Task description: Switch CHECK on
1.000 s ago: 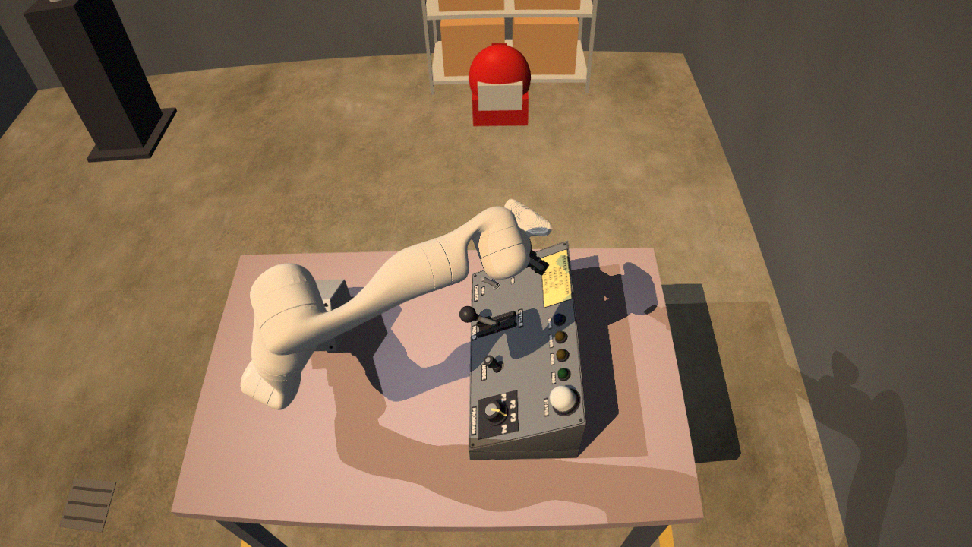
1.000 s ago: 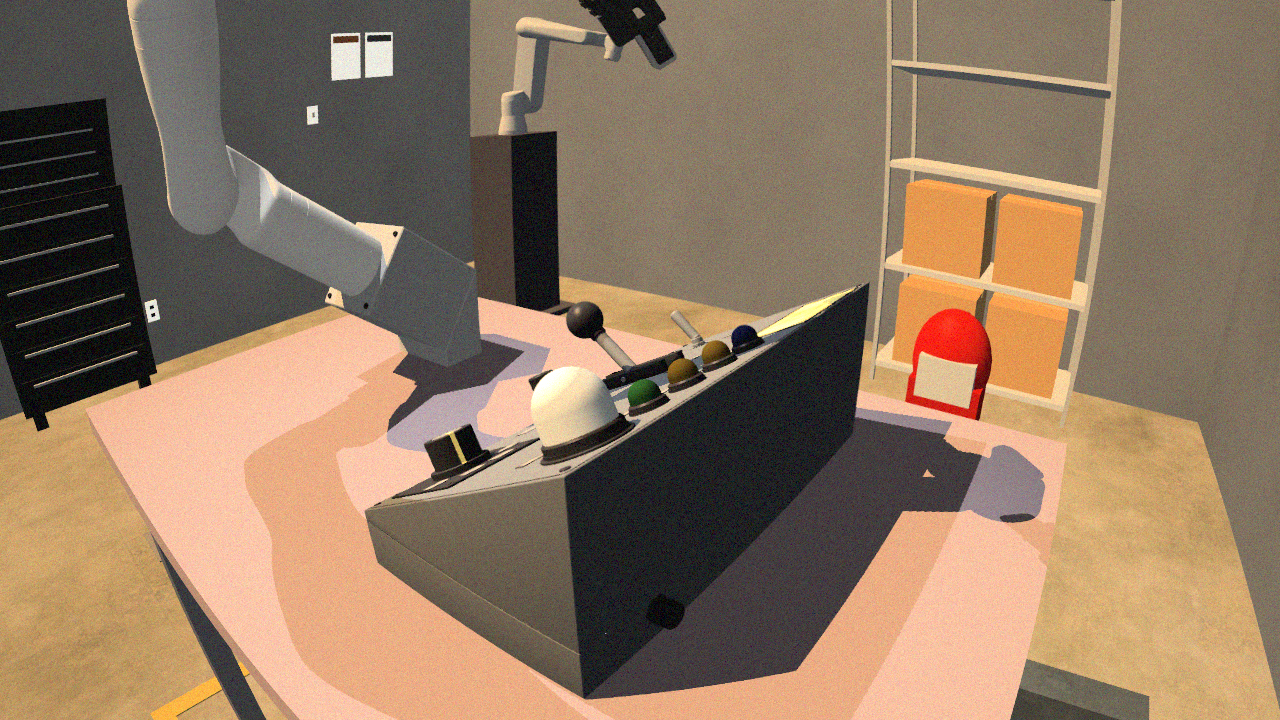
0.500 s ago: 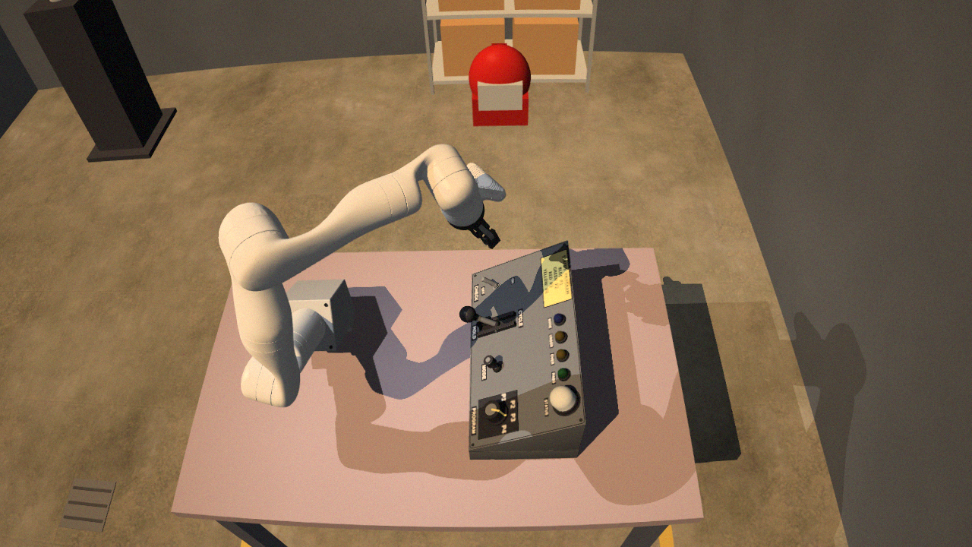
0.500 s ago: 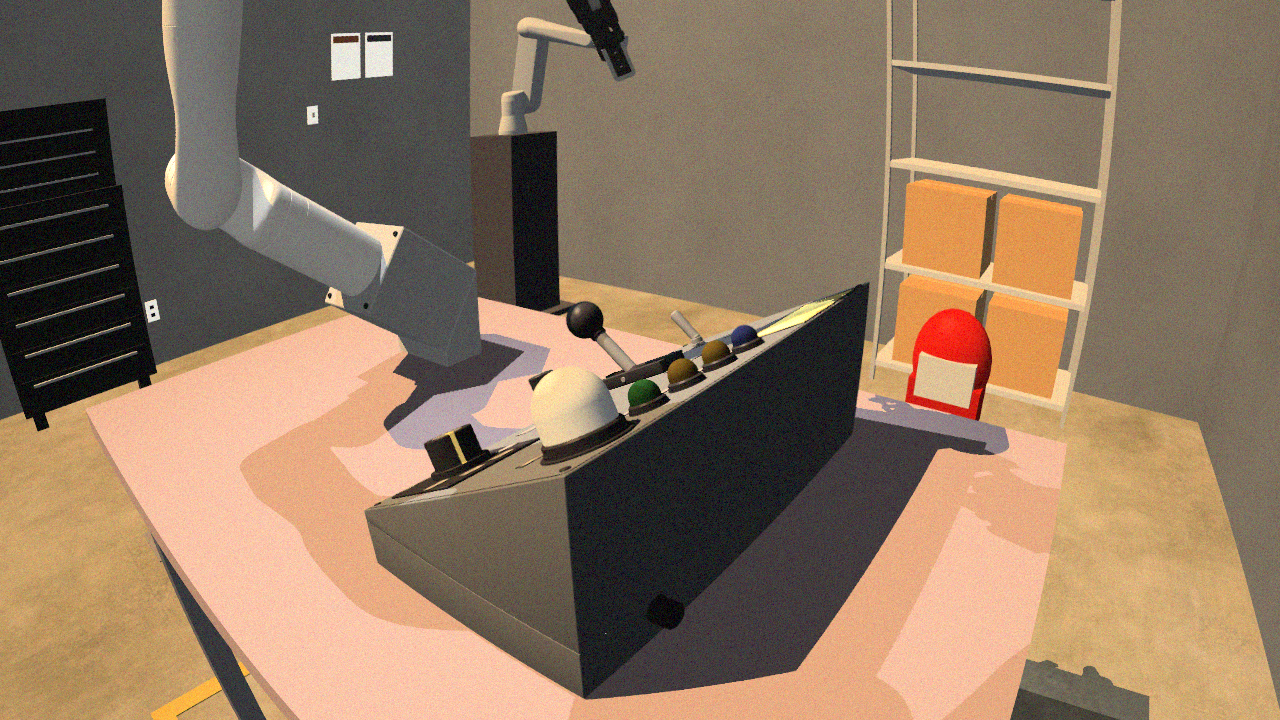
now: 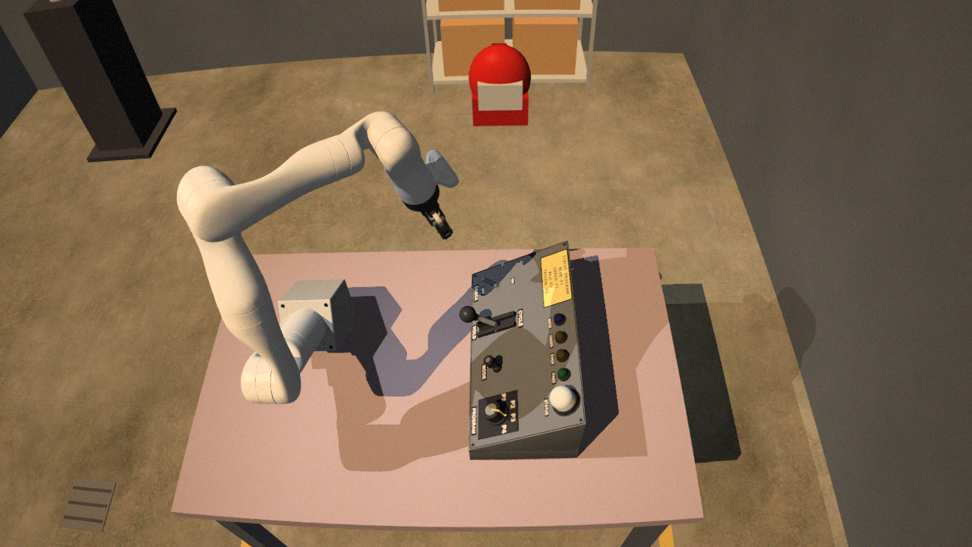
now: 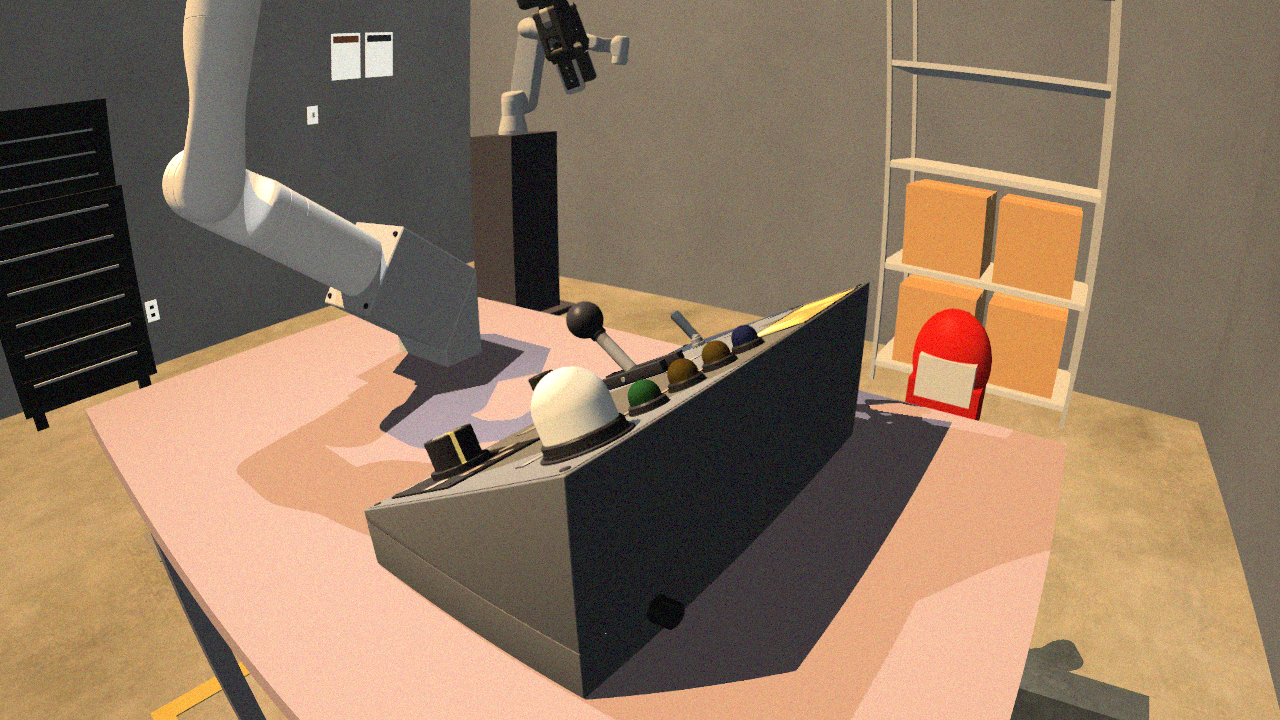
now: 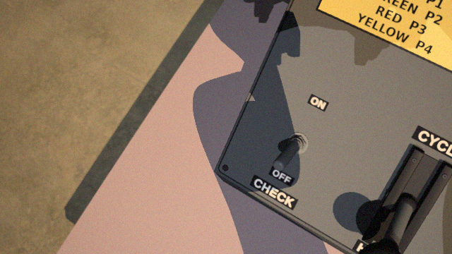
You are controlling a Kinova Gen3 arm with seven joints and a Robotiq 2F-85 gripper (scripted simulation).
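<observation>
The grey console [image 5: 525, 353] lies on the pink table, at the right. Its CHECK toggle [image 7: 290, 153] sits in the far left corner of the panel and leans toward the OFF label, away from ON. The toggle also shows in the top view [image 5: 494, 279] and in the exterior view [image 6: 687, 325]. My gripper [image 5: 443, 228] hangs high above the table, up and to the left of that corner, well apart from the console. It is closed and empty in the exterior view [image 6: 572, 71]. Its fingers are out of the wrist view.
The panel also carries a ball-knob lever [image 5: 467, 314], a MODE toggle [image 5: 493, 364], a PROGRAM knob [image 5: 492, 410], a white dome [image 5: 563, 399], coloured buttons [image 5: 561, 345] and a yellow label [image 5: 555, 275]. The arm's base box [image 5: 314, 314] stands at the table's left.
</observation>
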